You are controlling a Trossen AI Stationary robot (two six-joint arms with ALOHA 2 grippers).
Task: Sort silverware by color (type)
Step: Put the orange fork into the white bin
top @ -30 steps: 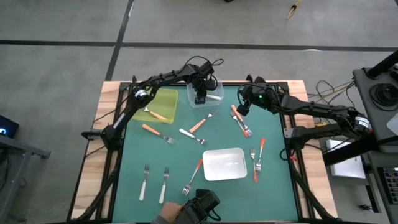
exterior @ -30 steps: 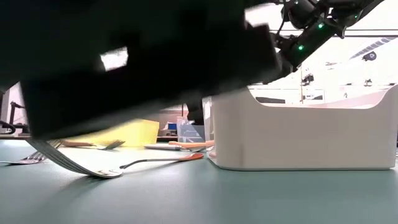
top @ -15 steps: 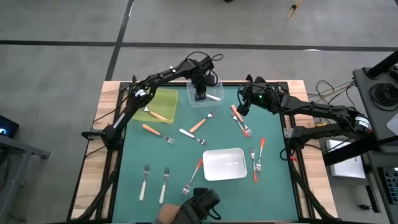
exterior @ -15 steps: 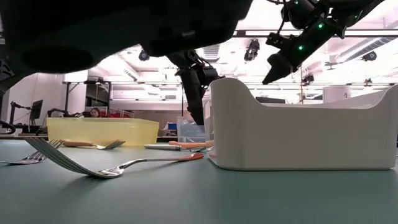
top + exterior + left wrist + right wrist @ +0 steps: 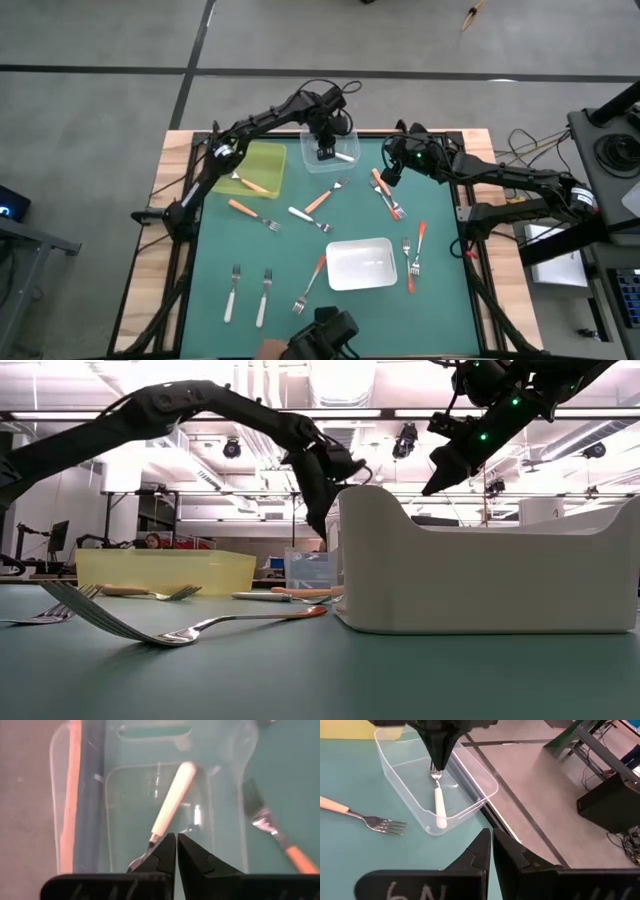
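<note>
Your two arms are dark, nearly black, built of slim tubular links joined by bulkier rounded joints. Thin black cables loop loose above the left arm's wrist, and a bundle trails along the right arm. A pale band marks the left arm near its base. Small green lights glow on the right arm's wrist housing. Each gripper (image 5: 176, 851) ends in two flat, tapering black fingers (image 5: 479, 851), matte with bevelled edges.
</note>
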